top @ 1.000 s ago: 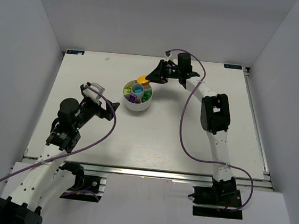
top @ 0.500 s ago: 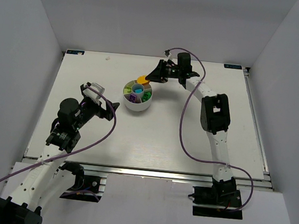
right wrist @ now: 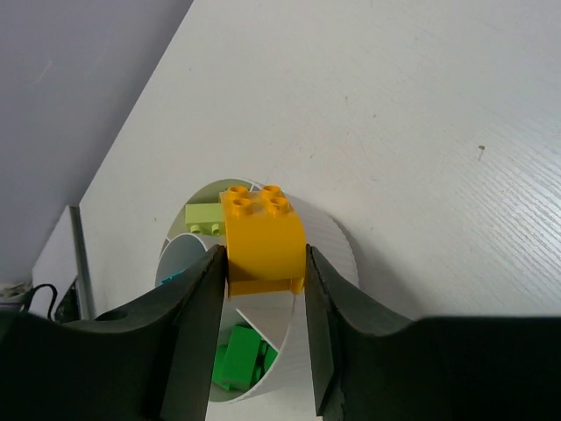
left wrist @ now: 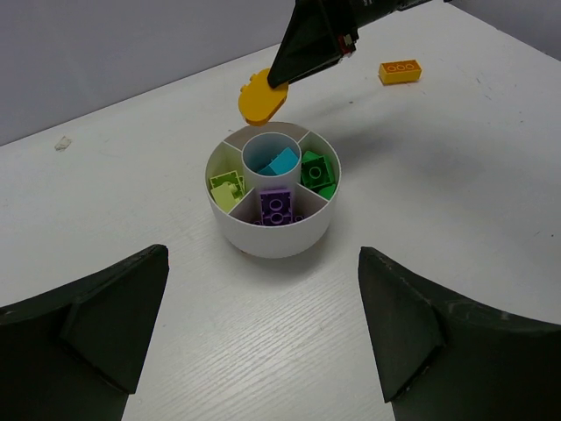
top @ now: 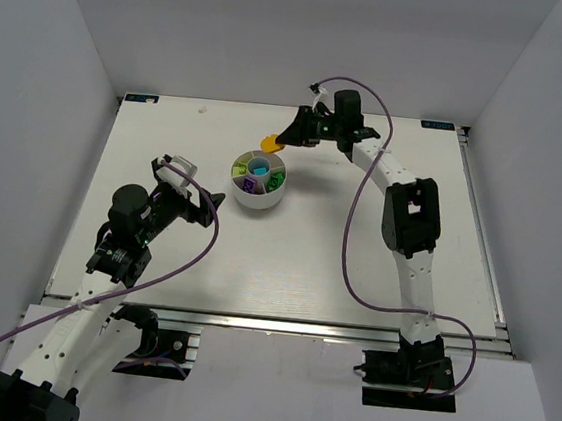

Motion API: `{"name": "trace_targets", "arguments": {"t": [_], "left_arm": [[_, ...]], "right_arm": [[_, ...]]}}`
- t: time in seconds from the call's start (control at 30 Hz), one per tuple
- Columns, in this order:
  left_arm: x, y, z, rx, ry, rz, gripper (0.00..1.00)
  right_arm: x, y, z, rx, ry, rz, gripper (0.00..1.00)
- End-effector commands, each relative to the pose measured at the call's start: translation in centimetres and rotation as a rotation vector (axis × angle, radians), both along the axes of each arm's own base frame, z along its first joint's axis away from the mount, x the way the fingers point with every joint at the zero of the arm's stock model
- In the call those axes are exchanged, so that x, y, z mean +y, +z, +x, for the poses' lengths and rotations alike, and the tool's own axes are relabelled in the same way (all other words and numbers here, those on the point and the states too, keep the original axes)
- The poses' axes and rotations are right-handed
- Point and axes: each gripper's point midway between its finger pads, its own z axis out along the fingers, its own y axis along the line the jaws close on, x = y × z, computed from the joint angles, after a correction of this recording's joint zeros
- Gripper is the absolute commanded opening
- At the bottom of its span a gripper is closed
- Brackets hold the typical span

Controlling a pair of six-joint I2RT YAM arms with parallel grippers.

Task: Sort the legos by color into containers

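Orange lego [right wrist: 263, 235] pinched in right gripper [right wrist: 263, 265] above dish [left wrist: 277, 239]; left gripper [left wrist: 261, 289] wide open.

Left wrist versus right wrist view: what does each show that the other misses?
Left wrist only: a second orange brick on the table beyond the dish, purple bricks in the near section, the left gripper with fingers wide apart. Right wrist only: four studs atop the held orange brick, the right gripper with a finger pressed on each side. Both: the dish, lime brick and green bricks inside, the held brick raised near its far rim.
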Motion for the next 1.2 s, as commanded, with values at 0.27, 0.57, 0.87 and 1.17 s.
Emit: {"name": "trace_targets", "arguments": {"t": [0.27,0.57,0.87,1.17], "left_arm": [[-0.2,0.2,-0.4,-0.02,-0.02,0.001,0.98],[-0.3,0.3,-0.5,-0.023,-0.026,-0.001,0.98],[-0.4,0.5,-0.6,-0.028,-0.034,-0.002,0.98],[-0.5,0.7,-0.8,-0.033,-0.041,-0.008,0.98]], "right_arm": [[1.1,1.6,-2.2,-0.184,0.016,-0.104,0.27],[1.4,1.8,-2.8,-0.279,-0.001,-0.181,0.5],[1.6,2.1,-3.7,-0.326,0.008,-0.212,0.66],[-3.3,6.9,-0.7,-0.38,-0.245,-0.273,0.51]]}}
